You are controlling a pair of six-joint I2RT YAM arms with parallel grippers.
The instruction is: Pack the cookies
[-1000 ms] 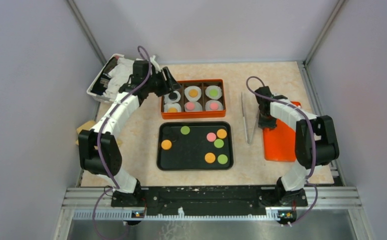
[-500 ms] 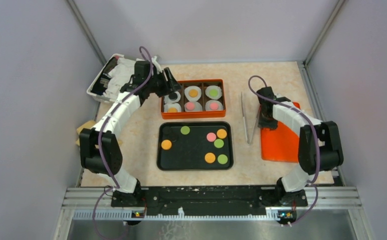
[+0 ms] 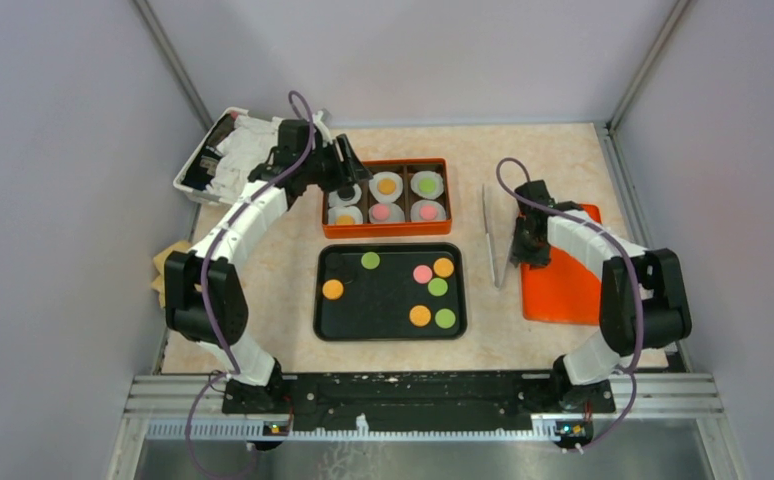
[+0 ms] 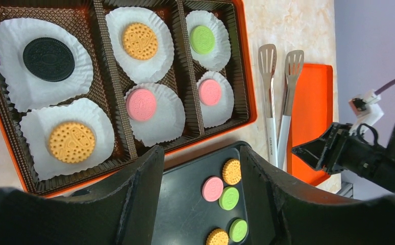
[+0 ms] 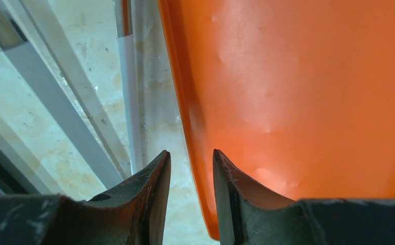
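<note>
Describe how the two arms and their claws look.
The left arm and right arm have white shells between bulky black joints, each trailed by a looping purple cable. The left claw and right claw have two matte black, tapering fingers.

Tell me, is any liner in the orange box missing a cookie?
No, each of the six liners in the orange box holds a cookie.

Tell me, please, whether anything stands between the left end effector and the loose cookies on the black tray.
Nothing visible does. The left end effector hangs open over the left end of the orange box, and the cookies lie uncovered on the black tray just beside it; the tongs lie well aside.
</note>
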